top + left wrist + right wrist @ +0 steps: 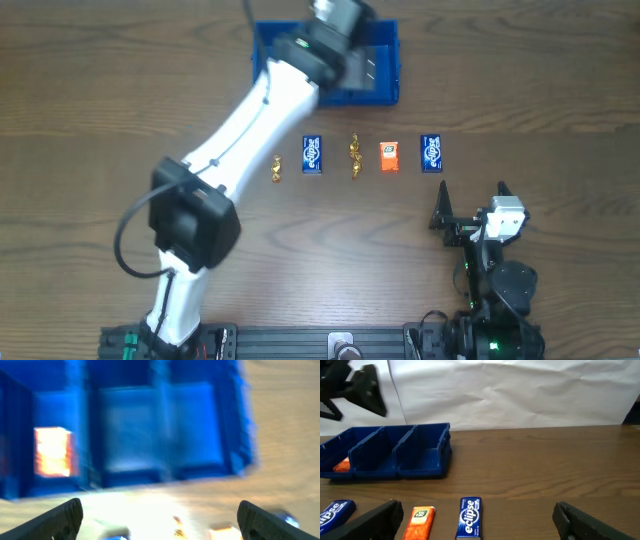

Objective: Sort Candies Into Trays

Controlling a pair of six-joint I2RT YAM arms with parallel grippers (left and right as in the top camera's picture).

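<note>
Candy row (352, 158) near blue tray (420, 457); orange pack (341, 465) inside.

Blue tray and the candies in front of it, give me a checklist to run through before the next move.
1. Left gripper open and empty by the blue tray: ok.
2. Right gripper open and empty near its base: ok.
3. Stored orange pack lies in an end compartment: ok.
4. Other two compartments look empty: ok.
5. Table row spaced apart, left gold candy, left blue pack, middle gold candy, loose orange pack, right blue pack: ok.
6. Compartment meant for gold candies: cannot tell.
</note>
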